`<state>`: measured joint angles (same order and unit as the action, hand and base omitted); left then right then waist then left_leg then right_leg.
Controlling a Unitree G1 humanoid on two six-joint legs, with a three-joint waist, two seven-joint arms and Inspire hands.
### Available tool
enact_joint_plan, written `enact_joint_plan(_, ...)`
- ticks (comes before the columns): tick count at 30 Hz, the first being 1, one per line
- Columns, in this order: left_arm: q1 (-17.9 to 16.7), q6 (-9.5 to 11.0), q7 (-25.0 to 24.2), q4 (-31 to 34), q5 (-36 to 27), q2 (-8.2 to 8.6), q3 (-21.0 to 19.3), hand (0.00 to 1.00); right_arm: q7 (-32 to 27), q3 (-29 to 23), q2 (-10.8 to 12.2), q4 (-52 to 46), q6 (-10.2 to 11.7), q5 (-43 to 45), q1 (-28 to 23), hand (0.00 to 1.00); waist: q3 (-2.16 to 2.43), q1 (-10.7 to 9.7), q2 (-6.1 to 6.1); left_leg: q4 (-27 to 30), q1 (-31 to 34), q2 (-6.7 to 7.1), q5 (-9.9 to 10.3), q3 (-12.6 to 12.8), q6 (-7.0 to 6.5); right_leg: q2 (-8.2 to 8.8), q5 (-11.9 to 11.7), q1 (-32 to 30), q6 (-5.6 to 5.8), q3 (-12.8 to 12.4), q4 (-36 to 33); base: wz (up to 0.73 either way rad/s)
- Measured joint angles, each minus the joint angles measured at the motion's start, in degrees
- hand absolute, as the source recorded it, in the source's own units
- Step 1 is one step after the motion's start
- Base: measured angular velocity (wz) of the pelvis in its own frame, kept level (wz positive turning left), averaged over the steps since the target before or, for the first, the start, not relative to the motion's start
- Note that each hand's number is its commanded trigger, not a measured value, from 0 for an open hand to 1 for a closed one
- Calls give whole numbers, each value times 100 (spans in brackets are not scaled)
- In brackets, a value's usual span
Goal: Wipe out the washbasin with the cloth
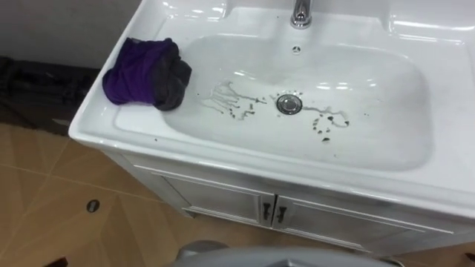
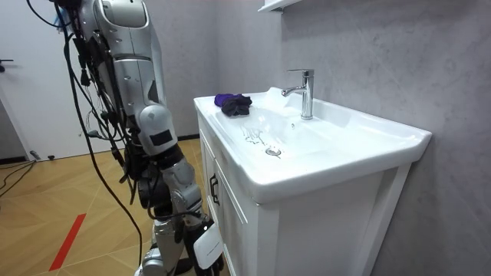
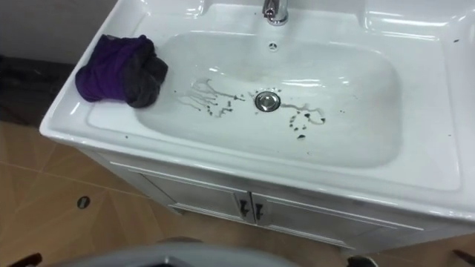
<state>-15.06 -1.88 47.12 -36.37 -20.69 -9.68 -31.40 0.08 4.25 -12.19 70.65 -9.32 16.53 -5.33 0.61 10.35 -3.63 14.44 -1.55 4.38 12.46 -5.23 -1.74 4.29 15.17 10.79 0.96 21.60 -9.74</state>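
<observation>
Grey rough wall (image 2: 368, 54) backs a white glossy basin (image 1: 386, 96) set on a white cabinet (image 1: 223, 199). The robot stands at the cabinet front on a wood-pattern floor (image 1: 44, 185).

The right hand (image 2: 203, 245), read from the body in the room view, hangs low with the cabinet front just beside it. It is small, dark and partly cut by the frame bottom, so whether it is released, clenched or grasping cannot be told.

The cloth (image 1: 147, 73) is purple with a dark grey part, soft and bunched. It sits well above that hand on the rim's corner at the robot's left, overhanging the bowl edge, with nothing touching it.

The bowl is a smooth rounded rectangle, higher than the hand, with a round metal drain (image 1: 289, 104) at mid-bottom. Dark smears (image 1: 326, 122) and wet streaks lie on both sides of the drain.

The chrome tap (image 1: 300, 12) stands at the back rim, far side from the hand, with its top cut off in the eye views. The two door handles (image 1: 272, 212) are small and dark. A shelf (image 2: 276, 4) is cut by the room view's top. A dark shape (image 1: 30, 93) on the floor past the cloth is hard to make out.

The rim is wide and flat, and the bowl is open all round.
</observation>
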Motion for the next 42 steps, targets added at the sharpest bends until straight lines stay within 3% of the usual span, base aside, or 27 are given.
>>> enact_joint_plan(2,53,142,158,214,1,-70,-5,0,-24,-4,-55,-39,23,3,-51,0,1,2,-49,-4,-3,7,0,-1,-1,5,-1,-1,1,4,2,0)
enact_joint_plan(6,311,233,403,719,-2,-208,-467,0,-74,-8,-124,-217,100,0,-218,0,23,110,-120,-99,19,0,-20,30,-2,2,-1,-116,1,-105,-11,-13)
enact_joint_plan(13,414,360,636,1293,12,-583,-528,0,-132,-3,-125,-237,123,5,-364,0,42,99,-191,-100,25,7,-24,53,-9,3,-7,-163,7,-242,-12,-8)
enact_joint_plan(21,534,384,582,1739,9,-621,-533,0,-113,-1,-115,-252,113,194,-460,0,6,70,-225,-76,15,1,-23,49,-9,2,-8,-177,7,-275,-48,-2)
enact_joint_plan(22,608,384,586,1742,17,-622,-549,0,-112,-3,-115,-260,113,192,-490,0,-15,67,-240,-80,-6,-1,-22,43,-10,3,-8,-180,7,-299,-87,0)
enact_joint_plan(26,663,391,630,1911,25,-635,-559,0,0,-1,-111,-334,125,188,-495,0,-18,51,-251,-92,-33,-7,-21,31,-12,-6,-8,-181,7,-371,-107,-7)
enact_joint_plan(29,666,413,643,2099,63,-739,-561,0,49,-2,-135,-338,201,70,-526,0,-22,12,-234,-108,-59,-11,-22,46,-13,-9,-8,-178,5,-400,-97,-6)
enact_joint_plan(34,930,460,722,2356,876,-927,-557,0,145,1,-152,-294,269,-74,-523,0,-27,-68,-233,-105,-62,-11,-22,75,-14,-15,-9,-181,5,-438,-91,-1)
enact_joint_plan(37,928,483,712,2757,1500,-947,-534,0,147,-2,-155,-293,339,-69,-523,0,-47,-130,-235,-106,-59,-9,-20,50,-17,-15,-9,-182,6,-431,-70,-1)
enact_joint_plan(40,929,487,639,3177,1840,-948,-533,0,196,-2,-158,-294,356,-70,-515,0,-82,-214,-210,-104,-60,-8,-20,51,-17,-16,-9,-177,6,-434,-57,0)
enact_joint_plan(42,947,489,567,3312,1928,-972,-495,0,252,-2,-164,-257,358,-65,-497,0,-82,-247,-217,-104,-68,-7,-20,56,-16,-17,-9,-174,5,-450,-47,-3)
